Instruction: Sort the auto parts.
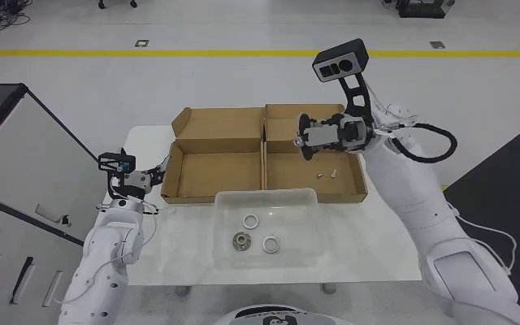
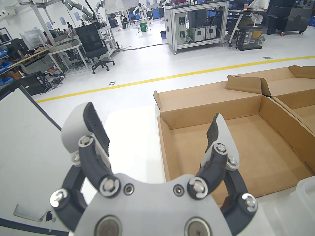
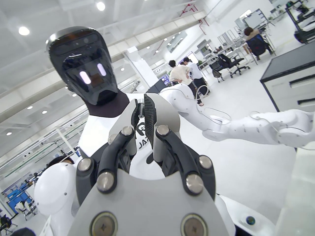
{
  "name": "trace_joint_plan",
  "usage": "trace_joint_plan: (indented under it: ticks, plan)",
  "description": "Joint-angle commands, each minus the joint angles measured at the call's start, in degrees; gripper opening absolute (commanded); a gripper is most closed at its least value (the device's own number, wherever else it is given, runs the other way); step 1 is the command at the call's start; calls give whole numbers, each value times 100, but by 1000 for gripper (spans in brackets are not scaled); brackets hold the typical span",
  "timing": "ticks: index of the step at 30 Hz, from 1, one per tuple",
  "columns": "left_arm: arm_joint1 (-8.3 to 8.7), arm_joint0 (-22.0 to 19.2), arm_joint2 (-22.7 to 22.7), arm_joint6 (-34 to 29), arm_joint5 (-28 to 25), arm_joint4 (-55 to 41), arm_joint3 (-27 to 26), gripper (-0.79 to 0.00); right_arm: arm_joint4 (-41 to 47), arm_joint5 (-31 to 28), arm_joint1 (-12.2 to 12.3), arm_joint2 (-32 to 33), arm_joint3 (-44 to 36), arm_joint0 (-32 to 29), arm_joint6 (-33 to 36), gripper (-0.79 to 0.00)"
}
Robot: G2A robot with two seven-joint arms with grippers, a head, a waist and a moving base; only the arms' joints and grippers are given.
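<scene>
Left arm: bent low, pincer (image 2: 155, 128) level, jaws wide apart. Right arm: raised, wrist turned back toward own body, pincer (image 3: 142, 100) clamped on small threaded bolt (image 3: 140, 109).

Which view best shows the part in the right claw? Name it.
Right wrist view: the threaded part sits pinched in the right claw. Top view: too small to tell; left wrist view faces the boxes.

Open room inside left box (image 1: 218, 175), raised flaps (image 1: 218, 120) along its far side.
</scene>
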Motion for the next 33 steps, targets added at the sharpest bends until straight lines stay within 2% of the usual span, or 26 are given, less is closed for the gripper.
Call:
trace_joint_plan:
  ticks: [1, 5, 16, 24, 27, 32, 33]
  plan:
    - [0, 0, 0, 0, 0, 0, 0, 0, -69, 48, 0, 23, -68, -42, -16, -785]
    - [0, 0, 0, 0, 0, 0, 0, 0, 187, 103, -28, 37, -168, -136, 6, -785]
    - [0, 0, 0, 0, 0, 0, 0, 0, 2067, 188, -218, 36, -222, -426, 250, -785]
    - [0, 0, 0, 0, 0, 0, 0, 0, 2904, 332, -362, 89, -201, -510, 333, -785]
    - [0, 0, 0, 0, 0, 0, 0, 0, 2717, 325, -387, 143, -136, -490, 316, -785]
    - [0, 0, 0, 0, 0, 0, 0, 0, 1525, 257, -351, 326, -10, -409, 178, -785]
    - [0, 0, 0, 0, 0, 0, 0, 0, 1515, 276, -356, 336, -41, -431, 131, -785]
